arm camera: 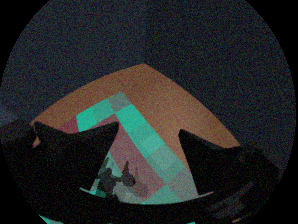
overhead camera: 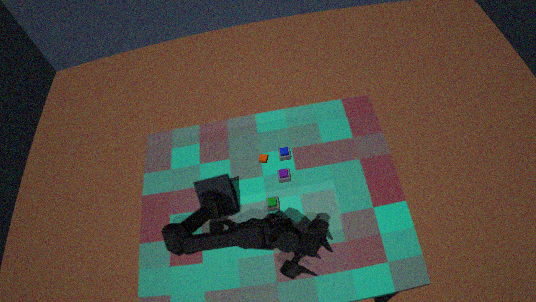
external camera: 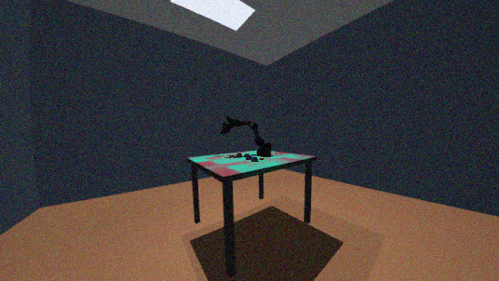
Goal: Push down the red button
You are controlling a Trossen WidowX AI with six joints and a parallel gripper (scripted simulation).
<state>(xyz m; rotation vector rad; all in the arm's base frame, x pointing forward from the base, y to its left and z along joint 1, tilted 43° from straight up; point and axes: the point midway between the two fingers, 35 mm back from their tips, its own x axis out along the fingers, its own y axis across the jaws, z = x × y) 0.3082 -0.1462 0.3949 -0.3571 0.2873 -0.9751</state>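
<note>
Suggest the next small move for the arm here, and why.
Probably bring the open end effector down toward the table, keeping clear of the small green button. In the top view the dark arm covers the spot near that button, the red one cannot be seen now, and the exterior view shows the end effector high above the checkered table top.

The claw [overhead camera: 320,245] hangs spread and empty above the counter [overhead camera: 400,235], with bare checkered surface around it. The green button [overhead camera: 272,201] stands nearest; the purple [overhead camera: 284,174], blue [overhead camera: 284,151] and orange [overhead camera: 263,158] pieces cluster farther back.
</note>
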